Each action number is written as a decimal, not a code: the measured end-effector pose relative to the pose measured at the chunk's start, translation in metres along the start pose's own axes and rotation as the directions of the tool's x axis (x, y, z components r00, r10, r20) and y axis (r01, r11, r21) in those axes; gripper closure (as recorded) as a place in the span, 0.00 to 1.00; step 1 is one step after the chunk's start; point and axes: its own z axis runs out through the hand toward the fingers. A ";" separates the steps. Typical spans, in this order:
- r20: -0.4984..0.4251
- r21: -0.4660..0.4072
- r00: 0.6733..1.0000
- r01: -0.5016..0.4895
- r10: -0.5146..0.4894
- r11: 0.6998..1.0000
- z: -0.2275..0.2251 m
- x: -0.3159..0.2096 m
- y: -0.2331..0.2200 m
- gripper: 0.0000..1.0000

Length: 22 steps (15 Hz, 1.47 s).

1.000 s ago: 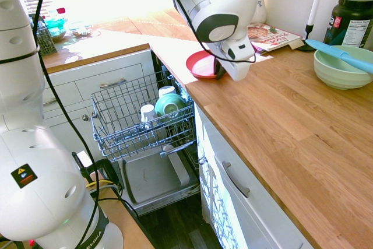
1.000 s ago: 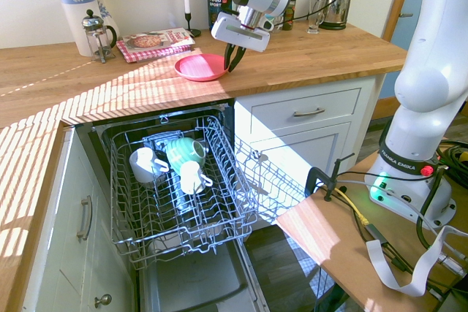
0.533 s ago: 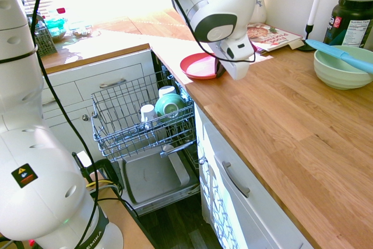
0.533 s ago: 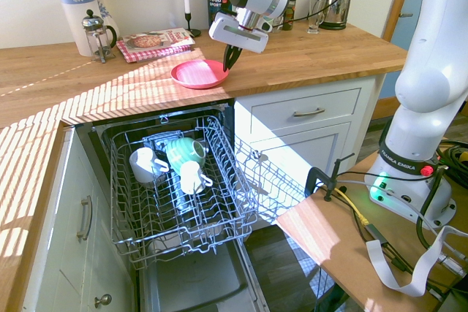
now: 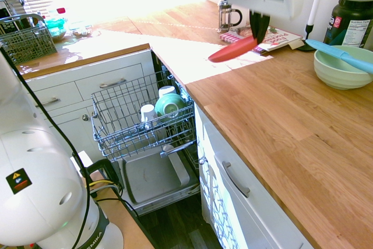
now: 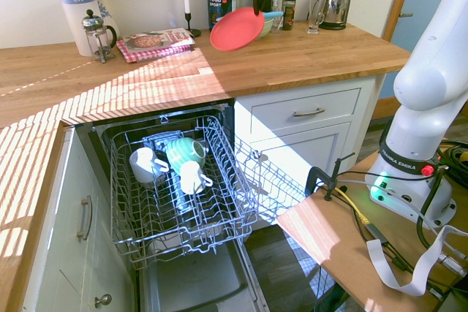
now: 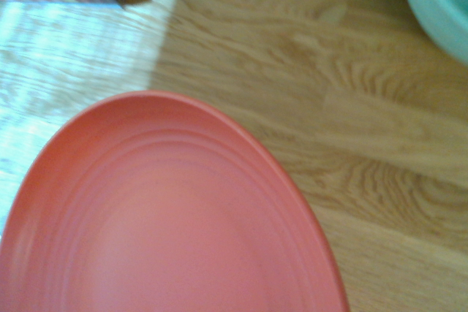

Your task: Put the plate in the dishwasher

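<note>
Wooden worktop (image 5: 280, 109), coral plate (image 6: 237, 29) held aloft, dishwasher (image 6: 175, 202) open

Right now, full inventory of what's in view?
plate: 1, coral-red, tilted in the air above the worktop, held at its rim
dishwasher: 1, door open, grey wire rack pulled out
teal-green bowl: 1, in the rack
white cups: 2, in the rack beside that bowl
pale green bowl: 1, on the worktop, blue utensil across it
kettle: 1, steel, on the worktop
French press: 1, near the magazine
gripper: 1, fingers shut on the plate
</note>
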 end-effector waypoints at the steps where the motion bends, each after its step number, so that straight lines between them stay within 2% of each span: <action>1: -0.036 -0.016 0.998 0.060 -0.060 0.998 -0.025 -0.029 -0.037 1.00; 4: -0.129 -0.091 0.962 0.230 -0.240 0.969 -0.048 -0.163 -0.154 1.00; 6: -0.189 -0.162 0.916 0.327 -0.355 0.931 -0.024 -0.282 -0.212 1.00; 9: -0.258 -0.294 0.804 0.462 -0.535 0.836 0.076 -0.472 -0.241 1.00; 11: -0.278 -0.407 0.712 0.521 -0.645 0.750 0.139 -0.545 -0.232 1.00; 14: -0.289 -0.557 0.590 0.537 -0.754 0.634 0.168 -0.562 -0.227 1.00; 17: -0.260 -0.669 0.470 0.542 -0.843 0.509 0.188 -0.575 -0.221 1.00; 21: -0.181 -0.786 0.262 0.541 -0.948 0.299 0.218 -0.619 -0.227 1.00; 22: -0.153 -0.801 0.225 0.541 -0.962 0.254 0.231 -0.631 -0.229 1.00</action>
